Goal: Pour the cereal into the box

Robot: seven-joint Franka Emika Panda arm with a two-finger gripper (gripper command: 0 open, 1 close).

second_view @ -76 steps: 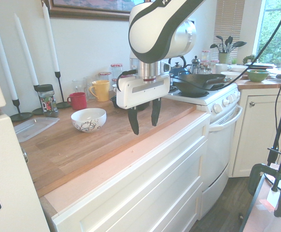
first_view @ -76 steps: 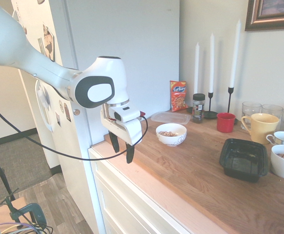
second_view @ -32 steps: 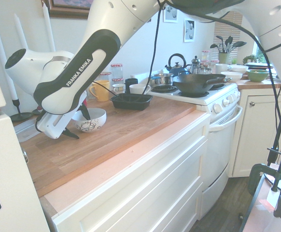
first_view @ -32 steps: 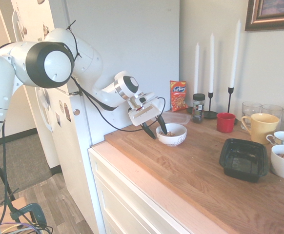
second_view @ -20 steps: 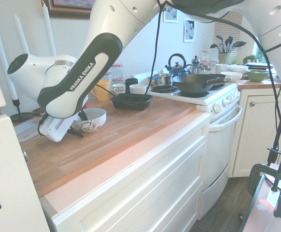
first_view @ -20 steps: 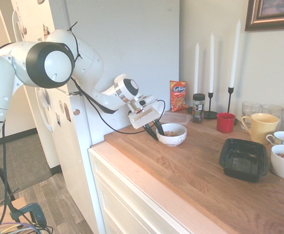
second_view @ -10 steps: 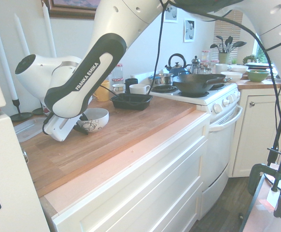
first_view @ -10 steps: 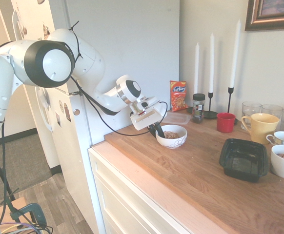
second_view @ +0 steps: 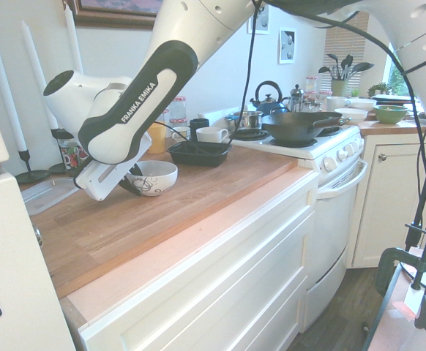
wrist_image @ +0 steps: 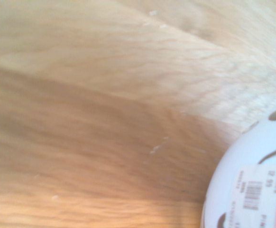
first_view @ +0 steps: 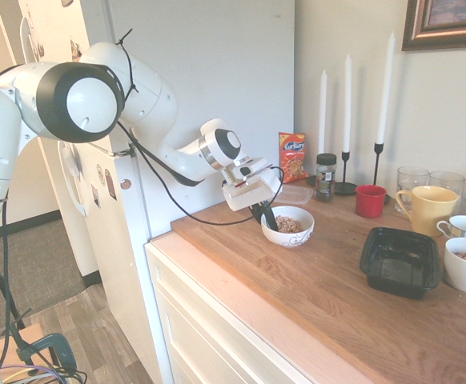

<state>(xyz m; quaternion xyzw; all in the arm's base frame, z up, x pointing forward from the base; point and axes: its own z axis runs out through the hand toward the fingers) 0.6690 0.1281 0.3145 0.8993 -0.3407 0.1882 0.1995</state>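
While the gripper (first_view: 266, 218) pinches the near rim of the white patterned bowl (first_view: 292, 226), its fingers closed tight on it, the cereal (first_view: 290, 225) sits inside that bowl. One black box (first_view: 400, 261) lies at about three o'clock from the bowl, well apart. Three white candles (first_view: 348, 84) stand behind (toward twelve o'clock), with one red cup (first_view: 370, 201), one yellow mug (first_view: 427, 210) and one orange snack bag (first_view: 292, 157).
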